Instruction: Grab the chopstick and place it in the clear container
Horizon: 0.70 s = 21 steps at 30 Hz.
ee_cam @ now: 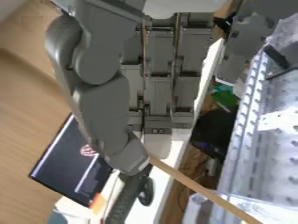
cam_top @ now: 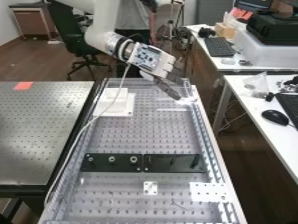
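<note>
My hand (cam_top: 151,59) pinches the chopstick (ee_cam: 199,187) near one end, over the bench's (cam_top: 126,137) far end — best tilt the free tip down, lower slowly — release only once it's supported.

The bench (cam_top: 146,135) between table (cam_top: 40,135), left, and desk (cam_top: 256,130), right, in the high view.
On the bench: block (cam_top: 121,103) far left; nearer, two strips (cam_top: 113,162) end to end across; before them, small plate (cam_top: 150,188), big plate (cam_top: 209,192) to its right. Slip (cam_top: 23,86) on table, mouse (cam_top: 275,117) on desk.
</note>
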Motion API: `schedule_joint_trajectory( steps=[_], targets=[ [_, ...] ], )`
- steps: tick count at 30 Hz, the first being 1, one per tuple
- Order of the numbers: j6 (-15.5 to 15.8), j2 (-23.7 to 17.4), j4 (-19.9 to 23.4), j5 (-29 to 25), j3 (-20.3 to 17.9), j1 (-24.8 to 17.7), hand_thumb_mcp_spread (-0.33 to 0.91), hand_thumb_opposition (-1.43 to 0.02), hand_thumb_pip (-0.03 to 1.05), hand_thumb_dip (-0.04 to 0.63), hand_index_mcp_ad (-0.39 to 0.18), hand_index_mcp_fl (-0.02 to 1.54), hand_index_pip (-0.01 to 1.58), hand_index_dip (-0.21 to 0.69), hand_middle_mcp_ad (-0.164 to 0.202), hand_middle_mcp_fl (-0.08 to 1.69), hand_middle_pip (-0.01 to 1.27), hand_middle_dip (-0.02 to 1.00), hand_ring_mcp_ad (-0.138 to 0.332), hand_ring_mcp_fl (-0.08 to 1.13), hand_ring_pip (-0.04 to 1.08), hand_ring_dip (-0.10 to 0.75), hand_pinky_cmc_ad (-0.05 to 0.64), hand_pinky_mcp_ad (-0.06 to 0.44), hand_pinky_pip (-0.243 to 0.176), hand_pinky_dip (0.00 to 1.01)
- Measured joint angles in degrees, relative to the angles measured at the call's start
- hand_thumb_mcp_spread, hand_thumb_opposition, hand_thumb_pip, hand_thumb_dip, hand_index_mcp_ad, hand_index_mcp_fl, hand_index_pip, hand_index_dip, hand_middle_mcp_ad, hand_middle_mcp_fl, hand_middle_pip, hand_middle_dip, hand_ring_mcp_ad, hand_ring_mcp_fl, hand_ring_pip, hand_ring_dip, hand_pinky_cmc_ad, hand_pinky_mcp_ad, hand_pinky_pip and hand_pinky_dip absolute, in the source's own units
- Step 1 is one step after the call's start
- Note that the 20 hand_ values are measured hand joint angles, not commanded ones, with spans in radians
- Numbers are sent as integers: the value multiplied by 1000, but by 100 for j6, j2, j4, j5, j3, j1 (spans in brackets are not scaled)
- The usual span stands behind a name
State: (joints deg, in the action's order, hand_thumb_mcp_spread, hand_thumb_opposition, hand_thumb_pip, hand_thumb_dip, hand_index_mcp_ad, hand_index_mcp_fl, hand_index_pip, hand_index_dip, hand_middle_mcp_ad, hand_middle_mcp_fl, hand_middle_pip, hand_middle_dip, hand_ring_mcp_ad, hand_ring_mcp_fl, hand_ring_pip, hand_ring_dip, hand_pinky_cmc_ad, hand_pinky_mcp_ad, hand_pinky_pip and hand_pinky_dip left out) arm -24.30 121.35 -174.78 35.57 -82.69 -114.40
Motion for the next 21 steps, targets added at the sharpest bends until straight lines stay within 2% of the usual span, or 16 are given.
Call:
schedule_joint_trajectory(
  steps=[8, 13, 21],
  targets=[
    [-54, 286, -735, 233, 456, 67, 703, -1052, 490, 346, -2, 826, 1049, 140, 5, 1056, 550, 700, -40, 892, 87, 501, 354, 298, 105, 178],
    [20, 438, -1241, 471, 765, 119, 702, -1052, 490, 346, -2, 829, 1049, 140, 5, 1056, 552, 693, -40, 895, 87, 499, 354, 298, 103, 178],
    [-67, 528, -1885, 702, 976, 168, 688, -1052, 494, 346, -2, 827, 1042, 140, 5, 1066, 552, 695, -37, 913, 87, 504, 354, 298, 106, 178]
  ],
)
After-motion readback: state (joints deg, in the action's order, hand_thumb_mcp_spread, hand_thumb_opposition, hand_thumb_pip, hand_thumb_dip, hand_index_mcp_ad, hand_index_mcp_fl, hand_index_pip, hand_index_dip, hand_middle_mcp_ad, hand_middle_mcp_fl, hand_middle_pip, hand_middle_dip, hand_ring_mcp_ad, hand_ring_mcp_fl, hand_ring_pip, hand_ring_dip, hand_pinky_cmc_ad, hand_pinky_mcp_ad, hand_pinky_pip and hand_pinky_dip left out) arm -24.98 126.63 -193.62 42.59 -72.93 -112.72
